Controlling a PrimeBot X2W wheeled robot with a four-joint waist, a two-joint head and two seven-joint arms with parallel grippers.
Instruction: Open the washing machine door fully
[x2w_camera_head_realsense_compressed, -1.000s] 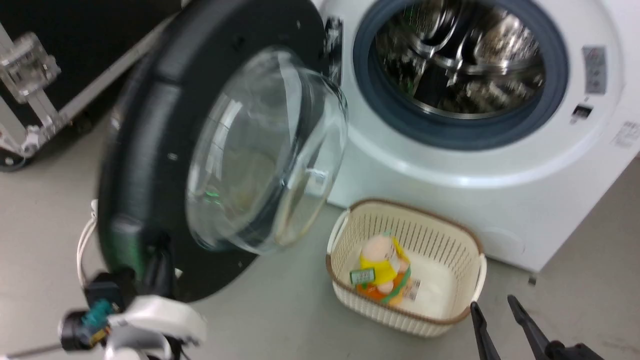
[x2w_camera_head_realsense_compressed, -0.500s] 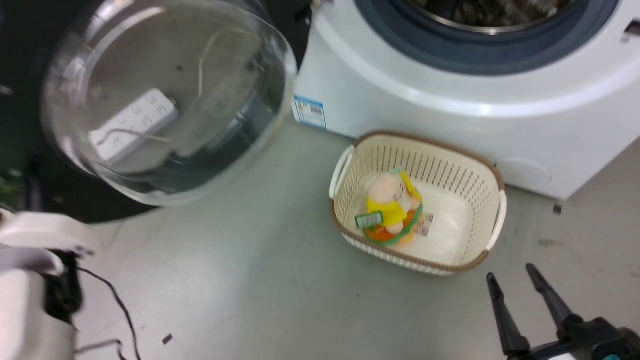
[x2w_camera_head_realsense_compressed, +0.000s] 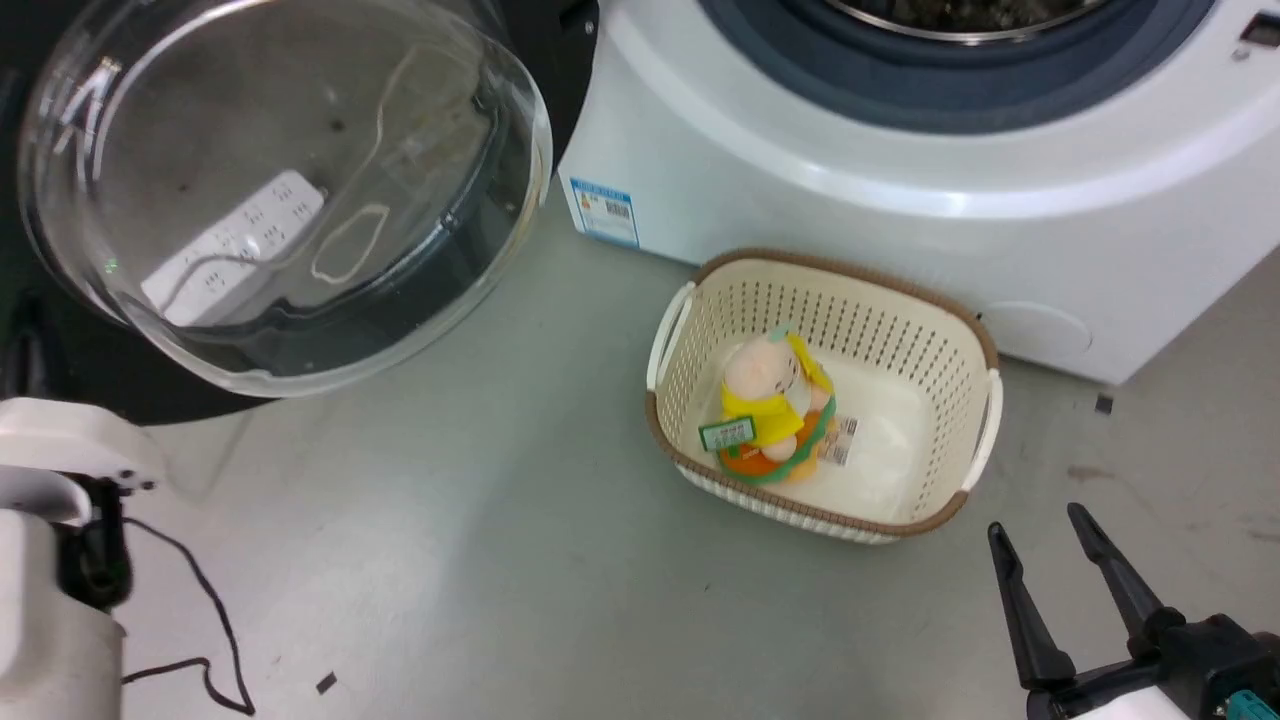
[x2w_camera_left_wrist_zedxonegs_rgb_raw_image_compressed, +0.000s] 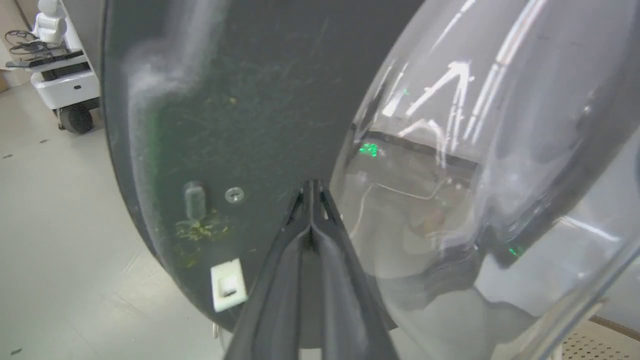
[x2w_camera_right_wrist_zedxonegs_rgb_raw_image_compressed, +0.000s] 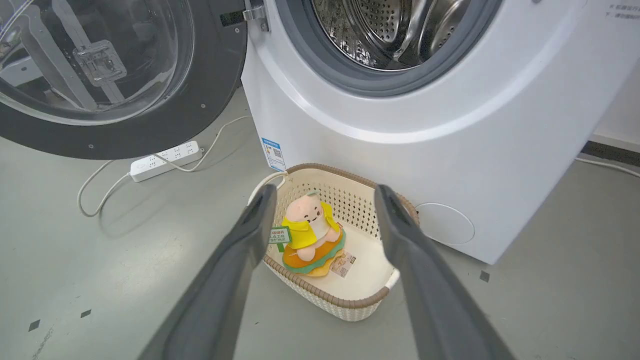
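Grey floor (x2w_camera_head_realsense_compressed: 500, 560) with basket (x2w_camera_head_realsense_compressed: 850, 262). Door (x2w_camera_right_wrist_zedxonegs_rgb_raw_image_compressed: 215, 90) wide open, left of washer (x2w_camera_right_wrist_zedxonegs_rgb_raw_image_compressed: 450, 150). Left hand (x2w_camera_left_wrist_zedxonegs_rgb_raw_image_compressed: 311, 192) pinched closed, tips at door's inner face; right hand (x2w_camera_head_realsense_compressed: 1037, 520) spread wide, empty, right of basket.

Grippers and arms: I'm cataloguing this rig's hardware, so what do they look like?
The right gripper has two long, dark, tapering fingers on a black block with a teal connector. The left gripper is dark grey; its arm is white-shelled, with a black cable.
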